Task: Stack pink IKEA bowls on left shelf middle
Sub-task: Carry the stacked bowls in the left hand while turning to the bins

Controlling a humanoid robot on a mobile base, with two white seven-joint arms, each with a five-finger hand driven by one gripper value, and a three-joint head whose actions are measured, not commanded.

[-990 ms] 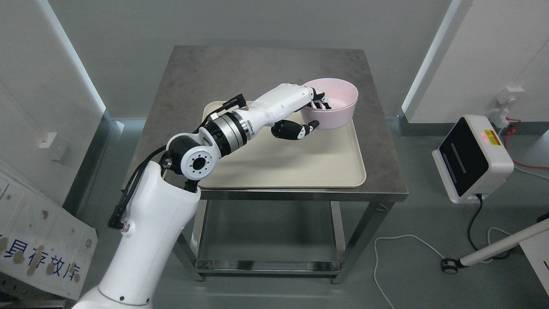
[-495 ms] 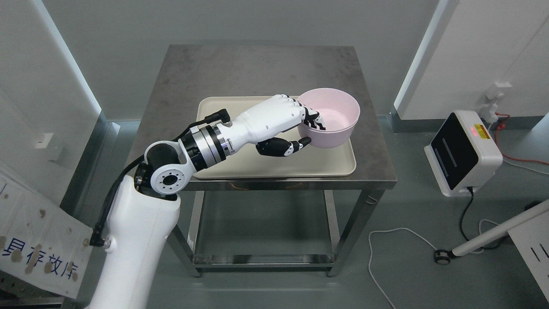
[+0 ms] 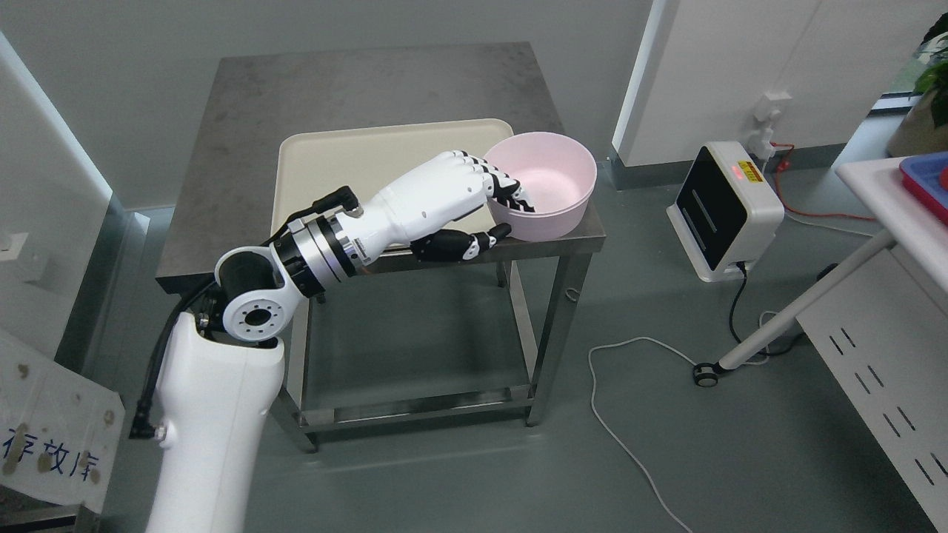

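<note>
Pink round plastic bowl sits in the grip of the robot's left hand, held at the front right corner of the grey metal desk, with its right side reaching past the desk's right edge. Whether its base touches the desk or hangs just above it cannot be told. The bowl is upright, its open mouth facing up and its inside bare. Black-and-white fingers hook over the near left rim and dip inside the bowl, while the dark thumb presses against the outer wall below, so the wall is clamped between them. The white left arm rises from the lower left of the head view, bends at a round joint, and stretches right toward the bowl.

On the desk lies a cream rectangular plastic tray, its right edge just beside the bowl and partly hidden by the hand. The desk has lower steel crossbars between its legs. On the grey floor to the right stands a white box-shaped device with a black front panel, a white cable trailing near it. A white perforated cabinet fills the right edge, with a blue tray on top
</note>
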